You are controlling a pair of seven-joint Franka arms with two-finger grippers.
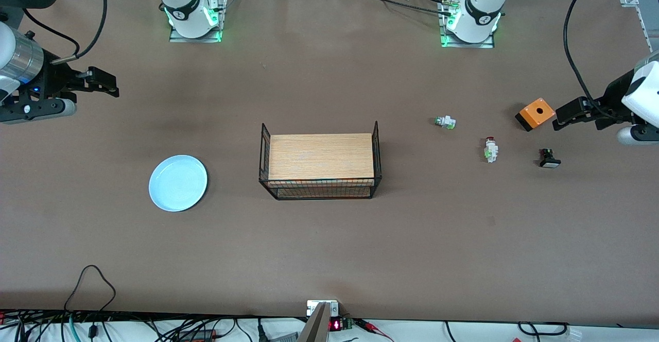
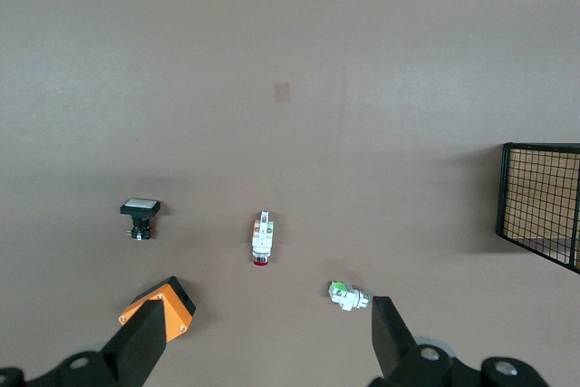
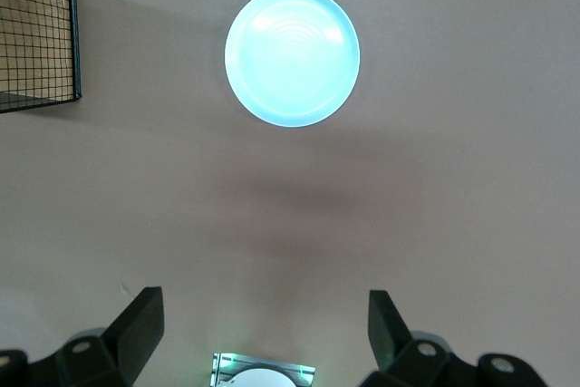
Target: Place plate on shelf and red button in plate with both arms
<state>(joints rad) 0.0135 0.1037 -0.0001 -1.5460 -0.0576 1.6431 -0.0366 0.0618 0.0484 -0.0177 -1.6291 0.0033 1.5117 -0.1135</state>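
The pale blue plate [image 1: 177, 183] lies flat on the table toward the right arm's end; it also shows in the right wrist view [image 3: 292, 55]. The red button [image 1: 490, 149], a white body with a dark red cap, lies on its side toward the left arm's end; it also shows in the left wrist view [image 2: 262, 238]. My left gripper [image 1: 560, 119] is open and empty, up over the table by the orange box; its own view [image 2: 269, 333] shows the wide gap. My right gripper [image 1: 105, 83] is open and empty over bare table, apart from the plate; its own view [image 3: 263, 319] shows this too.
A wire rack with a wooden top [image 1: 321, 163] stands mid-table. Around the red button lie a white piece with a green and silver tip [image 1: 445, 122], a small black-and-white piece [image 1: 549, 158] and an orange box [image 1: 535, 114]. Cables run along the table's front edge.
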